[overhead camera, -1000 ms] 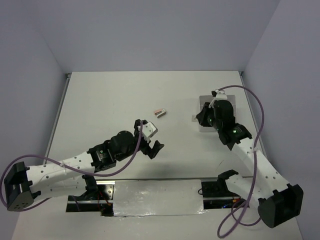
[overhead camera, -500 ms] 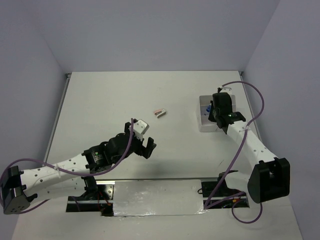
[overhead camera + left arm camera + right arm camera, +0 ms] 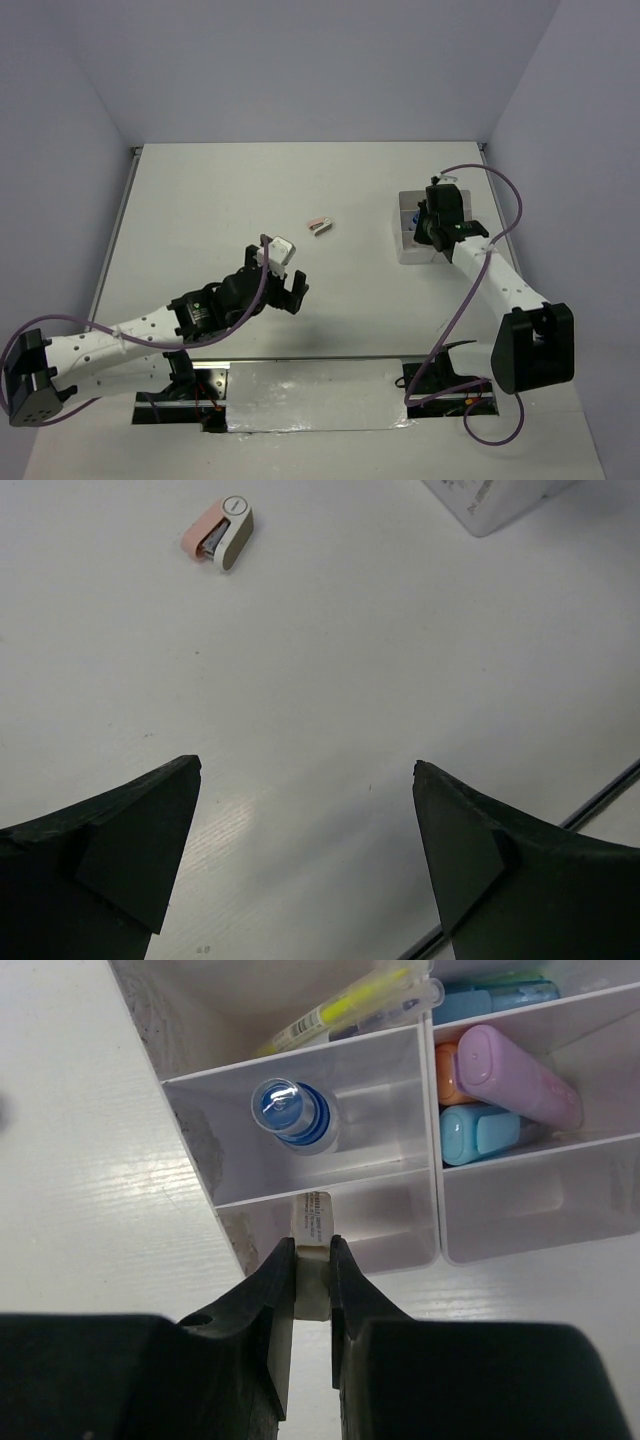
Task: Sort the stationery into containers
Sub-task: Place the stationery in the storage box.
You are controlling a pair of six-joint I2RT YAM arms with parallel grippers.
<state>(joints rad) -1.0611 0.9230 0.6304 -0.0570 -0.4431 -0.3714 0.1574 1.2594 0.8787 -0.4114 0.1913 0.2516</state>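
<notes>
Stationery (image 3: 480,1132) is mostly in the bins (image 3: 195,1125) at the tabletop's (image 3: 330,660) right side, sorted by kind. In the right wrist view a blue-white tube (image 3: 292,1115) stands upright in its own compartment, and a yellow pen (image 3: 345,1005) lies in the one beyond it. Purple (image 3: 520,1075), orange (image 3: 447,1060) and blue markers lie together in the compartment to the right. One eraser (image 3: 311,1222) is up off the tabletop, held end-on over the near-left compartment's front wall. That compartment looks bare, so prob. it's meant for erasers. Held upright, the eraser's narrow end should clear the walls when it's let go. The right pincer (image 3: 312,1260) is nearly closed, its two fingers pinching the eraser's flat sides w/ the top half sticking out past the tips. It touches nothing else, and I can't tell if the eraser is touching the wall. A pink-white piece (image 3: 218,532) is loose mid-tabletop, well apart from the bins, likely next to sort. The left pincer (image 3: 305,780) hangs above bare tabletop short of that piece, jaws spread fully wide, holding nothing, aimed roughly toward it.
</notes>
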